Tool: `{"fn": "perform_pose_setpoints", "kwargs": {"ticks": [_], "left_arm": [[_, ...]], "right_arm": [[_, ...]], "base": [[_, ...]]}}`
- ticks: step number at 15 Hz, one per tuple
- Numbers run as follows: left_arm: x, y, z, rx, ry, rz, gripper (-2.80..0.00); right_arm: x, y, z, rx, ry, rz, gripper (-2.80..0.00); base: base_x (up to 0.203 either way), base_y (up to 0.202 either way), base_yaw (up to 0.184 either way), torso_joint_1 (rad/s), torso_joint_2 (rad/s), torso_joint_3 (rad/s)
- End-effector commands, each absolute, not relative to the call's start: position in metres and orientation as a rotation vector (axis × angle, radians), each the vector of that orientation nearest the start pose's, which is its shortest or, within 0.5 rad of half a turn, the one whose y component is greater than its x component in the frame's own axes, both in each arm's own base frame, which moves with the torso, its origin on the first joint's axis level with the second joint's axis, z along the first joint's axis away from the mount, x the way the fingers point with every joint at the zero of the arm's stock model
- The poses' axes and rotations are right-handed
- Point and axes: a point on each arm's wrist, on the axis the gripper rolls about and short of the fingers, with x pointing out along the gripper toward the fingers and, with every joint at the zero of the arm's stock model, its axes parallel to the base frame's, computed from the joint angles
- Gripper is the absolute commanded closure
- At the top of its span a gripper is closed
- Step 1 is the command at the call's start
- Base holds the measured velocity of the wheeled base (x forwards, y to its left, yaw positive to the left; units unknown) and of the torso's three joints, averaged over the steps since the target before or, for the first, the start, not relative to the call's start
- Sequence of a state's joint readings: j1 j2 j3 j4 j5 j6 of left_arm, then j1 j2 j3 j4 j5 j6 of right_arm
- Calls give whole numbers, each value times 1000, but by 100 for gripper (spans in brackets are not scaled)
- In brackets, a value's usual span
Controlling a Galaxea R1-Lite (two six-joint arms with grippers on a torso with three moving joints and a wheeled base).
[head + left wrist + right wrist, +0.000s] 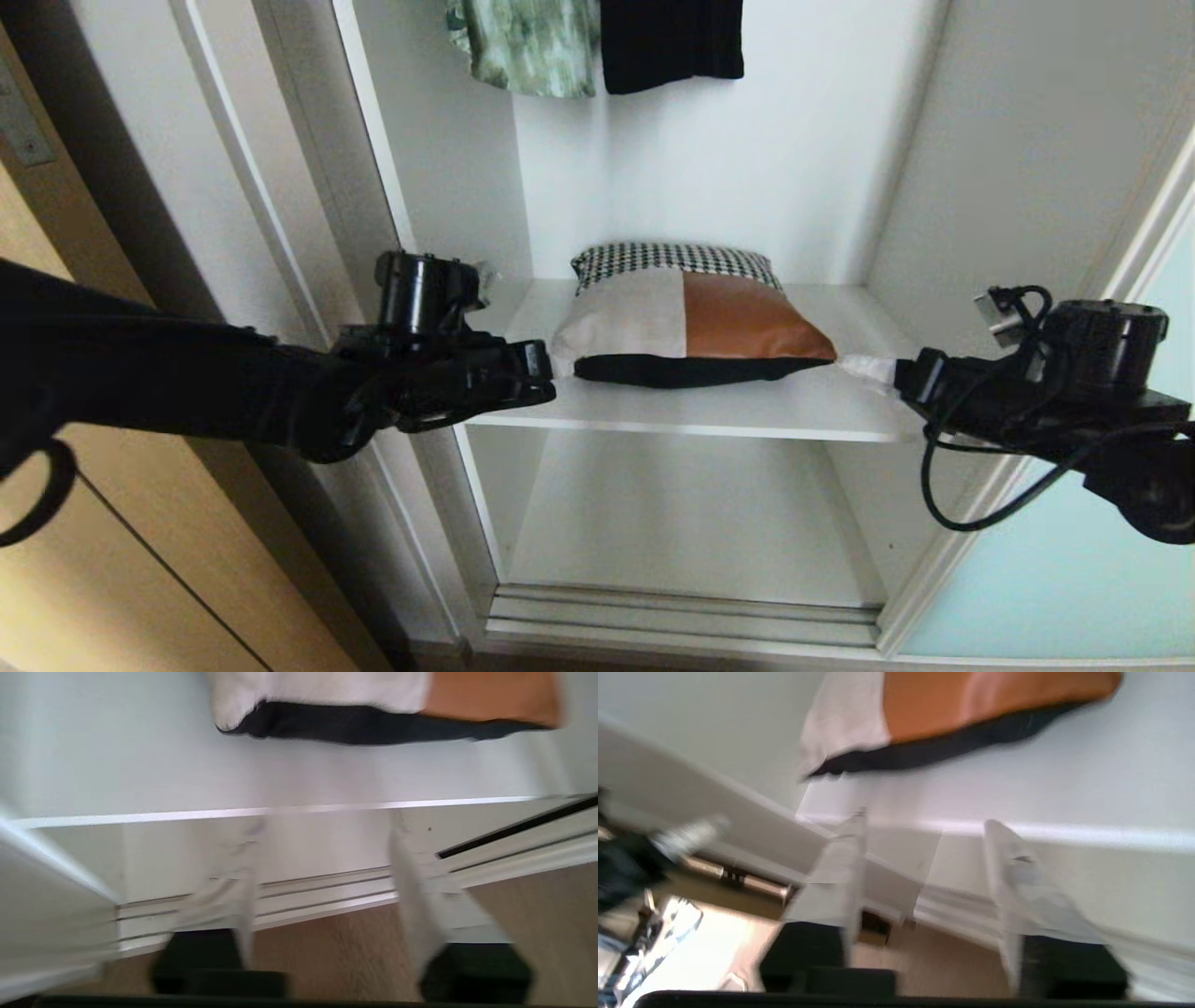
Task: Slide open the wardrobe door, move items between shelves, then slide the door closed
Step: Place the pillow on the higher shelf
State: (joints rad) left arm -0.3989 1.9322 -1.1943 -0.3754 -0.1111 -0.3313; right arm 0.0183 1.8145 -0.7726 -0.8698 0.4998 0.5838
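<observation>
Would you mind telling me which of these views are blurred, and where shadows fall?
Head view: sharp; the cushion casts a soft shadow on its shelf. Left wrist view: smeared; fingers streaky. Right wrist view: equally blurred; cushion's edge soft, bright glare low at one side.

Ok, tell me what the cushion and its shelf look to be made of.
Cushion: woven houndstooth fabric band, matt beige cloth patch, rust patch with a soft sheen, probably leather or imitation.
Shelf: smooth matt white board, likely laminated, judging by its flat, even face and thin edge.

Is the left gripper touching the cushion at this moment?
Apart. The left wrist view shows the left gripper with open fingers short of the shelf edge, bare white board between them and the cushion.
</observation>
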Motion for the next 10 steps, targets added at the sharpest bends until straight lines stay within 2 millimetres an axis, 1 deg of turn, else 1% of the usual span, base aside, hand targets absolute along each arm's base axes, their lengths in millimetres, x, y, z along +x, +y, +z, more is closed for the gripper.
{"fn": "perform_pose_setpoints", "kwargs": {"ticks": [1,2,4,5,8,10], "left_arm": [[302,-130,237,-264,325,-431,0],[287,-123,238,-228,327,-394,0],[260,-109,234,-127,319,-295,0],[248,-102,238,-101,293,-239,0],[205,-80,242,-62,241,-92,0],[173,-64,237,-41,212,9,0]], "right_arm": [[271,15,186,571,271,468,0],[254,15,183,549,282,463,0],[226,14,183,492,275,451,0],[213,13,185,466,272,429,0],[177,10,191,407,258,329,0],[147,8,192,381,225,296,0]], "base": [[0,0,0,0,0,0],[0,0,0,0,0,0],[0,0,0,0,0,0],[0,0,0,0,0,0],[0,0,0,0,0,0],[0,0,0,0,0,0]]}}
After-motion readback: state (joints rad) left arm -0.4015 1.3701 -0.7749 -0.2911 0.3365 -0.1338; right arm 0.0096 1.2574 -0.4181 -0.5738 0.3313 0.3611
